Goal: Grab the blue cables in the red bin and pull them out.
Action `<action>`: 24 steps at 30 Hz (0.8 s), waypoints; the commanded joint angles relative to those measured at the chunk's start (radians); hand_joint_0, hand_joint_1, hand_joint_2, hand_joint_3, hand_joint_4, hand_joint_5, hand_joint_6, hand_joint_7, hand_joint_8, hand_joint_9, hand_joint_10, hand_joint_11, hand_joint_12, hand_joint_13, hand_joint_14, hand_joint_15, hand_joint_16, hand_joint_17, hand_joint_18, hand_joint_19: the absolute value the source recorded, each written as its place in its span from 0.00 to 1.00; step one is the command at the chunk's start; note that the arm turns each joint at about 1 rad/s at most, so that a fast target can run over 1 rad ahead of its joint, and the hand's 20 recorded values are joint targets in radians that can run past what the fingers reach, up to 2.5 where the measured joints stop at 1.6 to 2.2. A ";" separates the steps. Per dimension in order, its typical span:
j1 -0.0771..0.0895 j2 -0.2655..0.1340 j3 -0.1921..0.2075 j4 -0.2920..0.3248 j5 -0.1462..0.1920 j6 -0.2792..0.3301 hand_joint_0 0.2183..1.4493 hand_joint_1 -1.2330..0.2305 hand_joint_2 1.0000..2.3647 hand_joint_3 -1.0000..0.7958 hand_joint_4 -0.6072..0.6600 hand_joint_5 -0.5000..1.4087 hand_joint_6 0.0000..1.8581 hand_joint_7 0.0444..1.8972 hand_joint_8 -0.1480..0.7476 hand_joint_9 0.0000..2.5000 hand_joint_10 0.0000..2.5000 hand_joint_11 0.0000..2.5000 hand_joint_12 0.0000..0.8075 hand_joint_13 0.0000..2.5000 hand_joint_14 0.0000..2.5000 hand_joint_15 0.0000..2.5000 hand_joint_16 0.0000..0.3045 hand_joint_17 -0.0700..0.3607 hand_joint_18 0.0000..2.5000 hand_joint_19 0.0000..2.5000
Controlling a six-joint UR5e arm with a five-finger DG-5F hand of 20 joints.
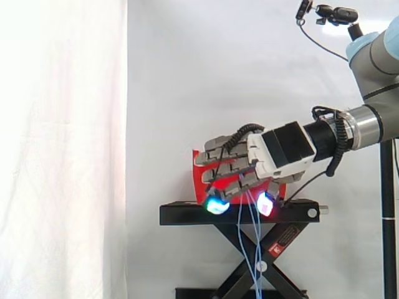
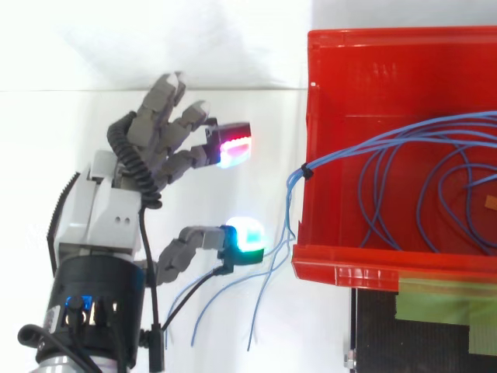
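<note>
Side view: hand (image 1: 274,152) sits in front of the red bin (image 1: 198,180), over the black stand (image 1: 187,215). Blue cables (image 1: 252,249) hang from the bin's front down past the stand, between the glowing pads. Fingers loosely bent, nothing clamped.

Top view: hand (image 2: 109,210) is left of the bin (image 2: 342,260), outside it, fingers spread and relaxed, gripping nothing. Cables (image 2: 342,154) mostly loop inside the bin. They are gathered at a dark tie (image 2: 305,172) on its left wall, and the ends spill over the rim just beside the thumb pad (image 2: 245,233).

Likely light, limp, slick strands. Pinch the bunch near the tie. Loops may snag on the rim.
</note>
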 commanded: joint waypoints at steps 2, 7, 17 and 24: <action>-0.002 0.000 0.000 0.046 0.002 -0.033 0.47 0.13 0.00 0.00 0.57 0.63 0.01 0.22 0.43 0.20 0.00 0.05 0.43 0.11 0.00 0.06 0.18 0.44 0.08 0.09; -0.008 0.000 0.000 0.047 0.000 -0.034 0.47 0.13 0.00 0.00 0.57 0.63 0.01 0.22 0.43 0.20 0.00 0.05 0.43 0.12 0.00 0.06 0.18 0.44 0.08 0.09; -0.016 0.000 -0.002 0.012 0.000 -0.061 0.47 0.13 0.00 0.00 0.58 0.63 0.01 0.22 0.43 0.20 0.00 0.06 0.44 0.12 0.00 0.06 0.18 0.44 0.08 0.09; -0.025 0.000 -0.003 -0.008 0.000 -0.061 0.47 0.13 0.00 0.00 0.57 0.63 0.01 0.22 0.43 0.20 0.00 0.06 0.44 0.12 0.00 0.06 0.18 0.44 0.08 0.09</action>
